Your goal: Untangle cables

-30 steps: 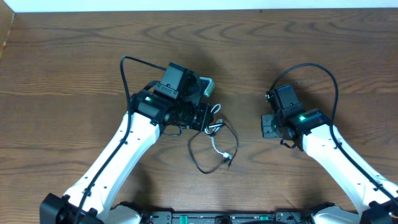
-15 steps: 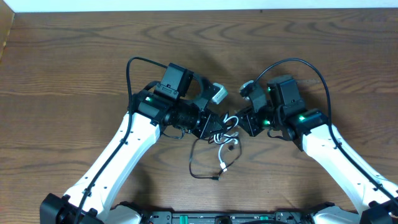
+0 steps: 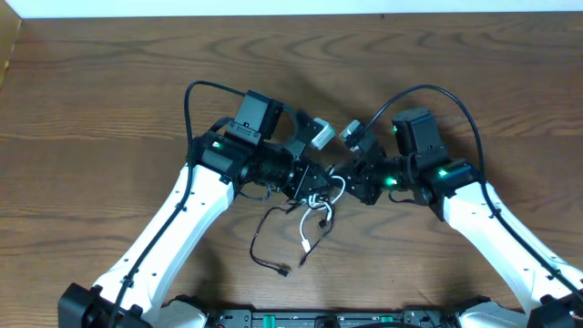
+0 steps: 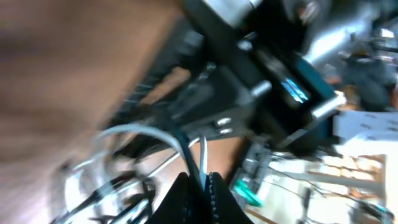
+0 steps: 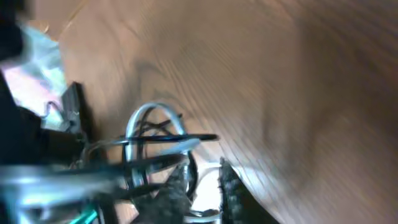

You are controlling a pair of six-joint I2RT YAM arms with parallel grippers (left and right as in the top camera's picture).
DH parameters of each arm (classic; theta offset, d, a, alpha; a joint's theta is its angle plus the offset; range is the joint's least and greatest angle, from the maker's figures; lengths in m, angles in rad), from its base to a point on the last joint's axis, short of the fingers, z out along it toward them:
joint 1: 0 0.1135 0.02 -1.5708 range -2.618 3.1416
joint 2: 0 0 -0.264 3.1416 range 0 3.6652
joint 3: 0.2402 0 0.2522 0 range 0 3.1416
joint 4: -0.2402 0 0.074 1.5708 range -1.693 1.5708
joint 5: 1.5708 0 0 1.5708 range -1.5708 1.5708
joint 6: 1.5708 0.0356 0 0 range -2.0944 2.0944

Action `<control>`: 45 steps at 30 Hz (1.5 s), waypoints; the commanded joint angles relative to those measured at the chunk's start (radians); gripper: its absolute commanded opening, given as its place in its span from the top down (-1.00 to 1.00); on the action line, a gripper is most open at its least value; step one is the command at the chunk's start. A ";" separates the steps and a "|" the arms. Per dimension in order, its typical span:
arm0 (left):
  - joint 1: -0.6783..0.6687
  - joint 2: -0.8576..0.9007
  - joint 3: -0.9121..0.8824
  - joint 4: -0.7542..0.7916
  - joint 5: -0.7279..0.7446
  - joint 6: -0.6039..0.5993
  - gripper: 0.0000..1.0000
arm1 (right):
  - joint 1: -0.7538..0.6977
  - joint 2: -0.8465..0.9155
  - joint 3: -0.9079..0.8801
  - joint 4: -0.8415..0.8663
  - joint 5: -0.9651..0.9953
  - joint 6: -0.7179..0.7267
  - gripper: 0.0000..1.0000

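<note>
The black cable (image 3: 261,235) and the white cable (image 3: 306,239) are knotted together between the two arms, and their free ends hang toward the table's front edge. My left gripper (image 3: 316,188) is shut on the knot; in the left wrist view a white strand (image 4: 203,155) and a black strand run up from between its closed fingertips (image 4: 200,179). My right gripper (image 3: 345,182) faces it from the right, right at the knot. In the right wrist view its fingers (image 5: 227,180) stand slightly apart, with a white loop (image 5: 152,112) and black strands crossing the gap.
Thick black robot cables (image 3: 196,91) arch over each arm. The wooden table (image 3: 109,82) extends to a white back edge (image 3: 291,7). The robot base rail (image 3: 319,319) lies along the front edge.
My right gripper swung left from the table's right side to the knot. My left gripper shifted right with the cables; the hanging black loop swung left and lower.
</note>
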 commanded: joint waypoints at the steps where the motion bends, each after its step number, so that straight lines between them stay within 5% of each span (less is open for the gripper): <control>1: 0.010 -0.011 0.000 0.002 -0.177 -0.028 0.79 | 0.003 -0.006 0.012 -0.062 0.292 0.105 0.75; 5: 0.010 -0.011 0.000 -0.008 -0.300 -0.077 0.03 | 0.003 -0.006 0.012 -0.196 0.733 0.336 0.63; 7: 0.010 -0.011 0.000 -0.021 -0.342 -0.101 -0.08 | 0.002 -0.006 0.012 -0.251 0.852 0.416 0.53; 20: 0.008 0.037 -0.041 -0.067 -0.433 -0.280 -0.15 | 0.001 -0.006 0.012 -0.314 0.887 0.439 0.21; 27: -0.003 0.120 -0.089 -0.022 -0.260 -0.248 -0.15 | 0.001 -0.006 0.012 -0.317 0.883 0.439 0.19; 37: -0.104 0.244 -0.090 0.030 -0.316 -0.162 -0.18 | 0.001 -0.006 0.012 -0.318 0.883 0.439 0.20; 39: -0.120 0.275 -0.090 0.051 -0.338 -0.162 -0.01 | 0.001 -0.006 0.012 -0.319 0.880 0.439 0.20; 42: -0.126 0.292 -0.089 0.079 -0.328 -0.187 0.85 | 0.001 -0.006 0.012 -0.318 0.856 0.439 0.18; 45: -0.114 0.273 -0.056 0.082 -0.248 -0.204 0.85 | 0.001 -0.006 0.012 -0.317 0.830 0.439 0.12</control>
